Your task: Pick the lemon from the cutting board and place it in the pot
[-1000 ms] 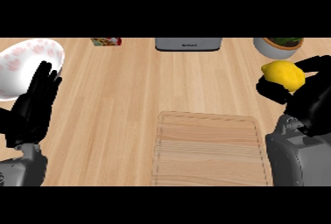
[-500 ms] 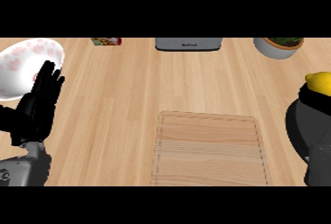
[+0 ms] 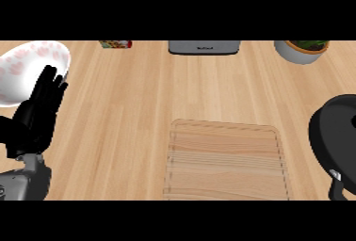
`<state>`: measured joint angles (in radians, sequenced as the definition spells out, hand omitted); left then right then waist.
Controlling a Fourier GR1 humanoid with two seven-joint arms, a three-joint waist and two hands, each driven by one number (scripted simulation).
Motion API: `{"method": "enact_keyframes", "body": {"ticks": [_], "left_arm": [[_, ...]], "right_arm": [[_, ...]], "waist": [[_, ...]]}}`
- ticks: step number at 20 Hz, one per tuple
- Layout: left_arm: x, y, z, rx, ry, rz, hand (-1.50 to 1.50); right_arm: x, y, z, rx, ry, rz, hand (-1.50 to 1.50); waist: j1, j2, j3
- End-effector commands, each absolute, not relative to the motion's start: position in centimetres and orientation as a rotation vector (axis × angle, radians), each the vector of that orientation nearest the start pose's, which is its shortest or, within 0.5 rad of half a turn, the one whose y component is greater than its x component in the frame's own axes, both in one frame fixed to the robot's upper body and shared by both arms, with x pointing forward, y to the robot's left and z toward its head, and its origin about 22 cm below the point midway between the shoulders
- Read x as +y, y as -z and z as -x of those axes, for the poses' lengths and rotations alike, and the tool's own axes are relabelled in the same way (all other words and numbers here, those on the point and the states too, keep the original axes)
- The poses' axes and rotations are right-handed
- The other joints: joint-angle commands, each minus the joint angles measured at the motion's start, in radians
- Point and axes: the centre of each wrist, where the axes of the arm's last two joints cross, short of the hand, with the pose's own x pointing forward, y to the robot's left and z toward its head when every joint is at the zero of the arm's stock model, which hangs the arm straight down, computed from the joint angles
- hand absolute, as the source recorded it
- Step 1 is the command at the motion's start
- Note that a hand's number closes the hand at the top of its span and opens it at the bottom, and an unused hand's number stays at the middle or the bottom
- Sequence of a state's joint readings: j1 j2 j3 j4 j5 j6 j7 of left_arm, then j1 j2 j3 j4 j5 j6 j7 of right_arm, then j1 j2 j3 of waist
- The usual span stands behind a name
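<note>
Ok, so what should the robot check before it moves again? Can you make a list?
1. Lemon in sight: not ok, it shows nowhere.
2. Cutting board free of the lemon: ok.
3. Pot at the right edge: ok, though only part of it shows.
4. Lemon inside the pot: cannot tell.
5. Right hand: cannot tell, it is out of view.
6. Left hand open, resting by the bowl: ok.
</note>
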<state>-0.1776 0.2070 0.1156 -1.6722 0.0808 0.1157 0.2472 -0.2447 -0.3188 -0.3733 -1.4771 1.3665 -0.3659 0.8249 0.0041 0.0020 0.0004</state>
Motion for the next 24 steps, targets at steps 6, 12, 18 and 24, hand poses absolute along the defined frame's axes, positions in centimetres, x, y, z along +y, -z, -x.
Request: {"method": "enact_keyframes", "body": {"ticks": [6, 12, 18, 24], "left_arm": [[26.9, -8.9, -27.8, -1.627, -0.077, -0.175, 0.00], [28.6, -8.7, -27.9, -1.622, -0.060, -0.201, 0.00], [25.2, -8.0, -28.3, -1.609, -0.064, -0.200, 0.00], [27.1, -9.4, -28.6, -1.608, -0.074, -0.214, 0.00]], "right_arm": [[-41.1, -4.3, -29.6, -0.737, 0.167, 1.634, 1.50], [-43.6, -2.4, -29.5, -0.892, 0.230, 1.408, -1.50], [-42.6, -3.1, -30.1, -1.186, 0.422, 1.337, -1.50], [-46.0, -4.6, -26.3, -1.342, 0.614, 1.298, -1.50]], "waist": [[0.003, 0.000, 0.001], [0.008, 0.003, 0.002], [-0.005, -0.002, 0.002], [-0.014, -0.005, 0.001]]}}
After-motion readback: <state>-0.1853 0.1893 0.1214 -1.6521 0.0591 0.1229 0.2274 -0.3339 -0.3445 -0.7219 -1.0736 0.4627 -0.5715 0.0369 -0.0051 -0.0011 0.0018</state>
